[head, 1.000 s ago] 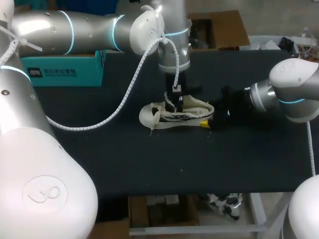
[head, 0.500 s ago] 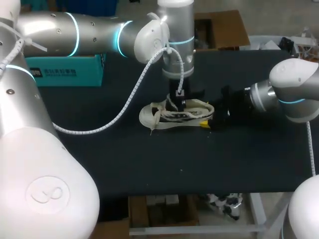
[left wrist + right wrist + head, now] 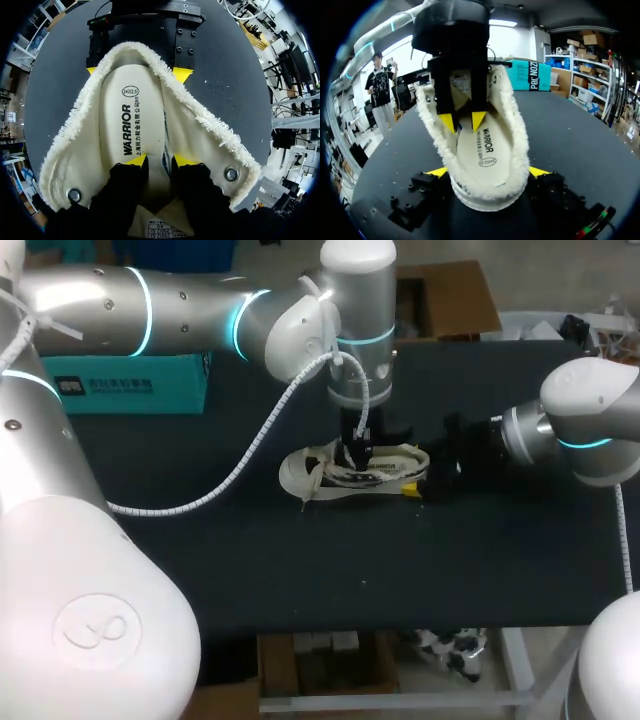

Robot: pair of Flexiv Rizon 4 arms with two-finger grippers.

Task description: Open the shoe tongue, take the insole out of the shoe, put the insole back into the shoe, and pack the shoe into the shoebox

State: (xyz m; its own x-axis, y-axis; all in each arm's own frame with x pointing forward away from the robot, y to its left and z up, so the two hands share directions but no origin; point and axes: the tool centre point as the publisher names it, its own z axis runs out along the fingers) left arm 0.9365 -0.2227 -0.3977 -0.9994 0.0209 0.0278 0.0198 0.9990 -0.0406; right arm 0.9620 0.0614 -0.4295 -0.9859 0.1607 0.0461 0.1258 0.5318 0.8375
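Far left, rear of the black worktop (image 3: 300,570): one teal cardboard shoebox (image 3: 130,385), well apart from the work. It plays no part at this stage; packing is judged to be the last step.

Left arm: enters from the left, crosses past the middle and points straight down. The left pincer (image 3: 160,161) is inside the mouth of the cream fleece-lined shoe (image 3: 300,472). Its yellow tips are narrowly spread just above the forward part of the white printed insole (image 3: 132,115). The insole shows through the gap, so nothing is pinched between the tips. The cream tongue (image 3: 156,210) lies up between the shanks of the fingers, on the toe side. It appears pushed forward to keep the mouth open, though whether it is pressed or only resting there cannot be told.

Centre: the shoe lies on the worktop, toe to the left, heel to the right. The insole is seated flat in it, not lifted at any edge that shows.

Right: the right pincer (image 3: 425,480) pinches the heel of the shoe from both sides, one yellow tip against each flank. The purpose is judged to be bracing, so the shoe does not slide or tip while the other arm works inside. The right arm comes in low from the right edge.

Assessment: tongue open or nearly so; insole removal not yet done. The next move calls for closing on an insole edge. Risk: the tips catch the fleece lining instead.
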